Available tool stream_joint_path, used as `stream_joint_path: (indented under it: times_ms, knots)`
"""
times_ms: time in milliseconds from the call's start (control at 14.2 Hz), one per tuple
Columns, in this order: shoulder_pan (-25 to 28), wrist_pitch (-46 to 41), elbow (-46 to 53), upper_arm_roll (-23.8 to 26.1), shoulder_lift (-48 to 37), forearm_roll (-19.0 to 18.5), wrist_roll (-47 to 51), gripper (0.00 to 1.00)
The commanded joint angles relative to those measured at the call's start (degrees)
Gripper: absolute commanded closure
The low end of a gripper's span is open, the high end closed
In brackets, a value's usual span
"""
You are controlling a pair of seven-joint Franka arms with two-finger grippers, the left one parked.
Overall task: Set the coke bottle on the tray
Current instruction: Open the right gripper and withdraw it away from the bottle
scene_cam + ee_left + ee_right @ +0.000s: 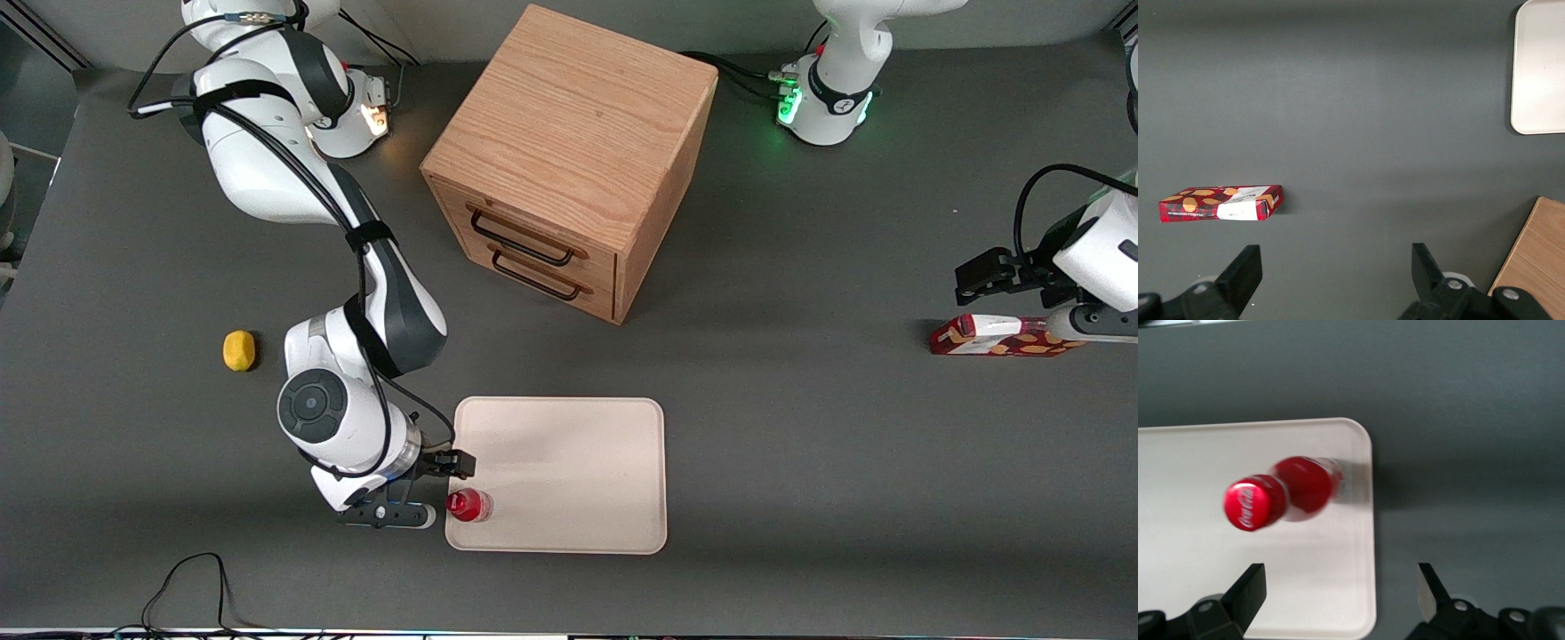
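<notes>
Coke bottle (468, 505) stands upright on the tray (578, 471), near the tray corner closest to the working arm and the front camera. Starting from the claw (418, 489): it sits just off that tray edge, over the desk (800, 444), its fingers spread wide and holding nothing. In the right wrist view the bottle (1281, 495) is apart from both fingers (1245, 593), its long axis vertical with the red cap up. Judging by this, the placing looks done, and the claw need only back away from the bottle without brushing it.
</notes>
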Motion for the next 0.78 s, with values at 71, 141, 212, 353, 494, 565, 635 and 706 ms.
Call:
stream_joint_path:
  times_ms: [71, 141, 212, 353, 494, 565, 635, 706]
  knots:
    - [-4.2, -12.9, -1.3, 0.5, -7.0, -0.1, -1.3, 0.00]
    - [-5.4, -16.7, -2.3, 0.5, -8.9, 0.1, -4.4, 0.00]
    - [-6.4, -19.5, -3.9, 0.4, -11.3, 0.2, -6.4, 0.00]
    - [-9.3, -19.9, -12.0, 0.4, -18.3, 1.0, -8.7, 0.00]
    - [-11.1, -17.7, -23.3, 0.0, -26.7, 1.2, -11.2, 0.00]
    - [-12.1, -15.8, -29.9, -0.3, -31.6, 1.2, -12.4, 0.00]
    - [-12.3, -14.0, -36.0, -1.2, -36.3, 1.2, -13.8, 0.00]
    - [-12.3, -11.6, -42.2, -2.7, -41.1, 1.3, -15.3, 0.00]
